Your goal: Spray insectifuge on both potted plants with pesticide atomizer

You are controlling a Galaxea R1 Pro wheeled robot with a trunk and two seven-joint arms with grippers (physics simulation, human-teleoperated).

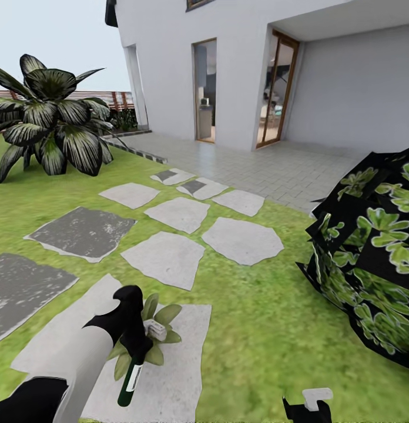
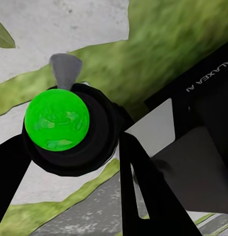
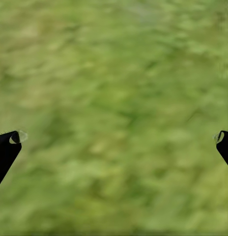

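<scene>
My left gripper (image 1: 134,343) is shut on the pesticide atomizer (image 1: 129,382), a dark green bottle with a white label and a grey nozzle head, held tilted with the bottle end toward me. Directly beneath the nozzle, a potted plant (image 1: 164,319) with pointed green leaves sits on a pale stepping slab (image 1: 181,376) in the garden. In the left wrist view the atomizer (image 2: 57,119) is seen end-on as a bright green round inside a black ring, clamped between black fingers (image 2: 143,191). My right gripper (image 1: 307,406) hangs low at the right; its fingertips (image 3: 8,142) stand wide apart over blurred grass.
Grey stepping slabs (image 1: 169,255) run across the lawn toward a tiled terrace (image 1: 275,167) and the white house. A big dark-leaved bush (image 1: 52,126) stands far left; another dark bush (image 1: 375,252) crowds the right side. A wooden fence (image 1: 110,97) lies far back.
</scene>
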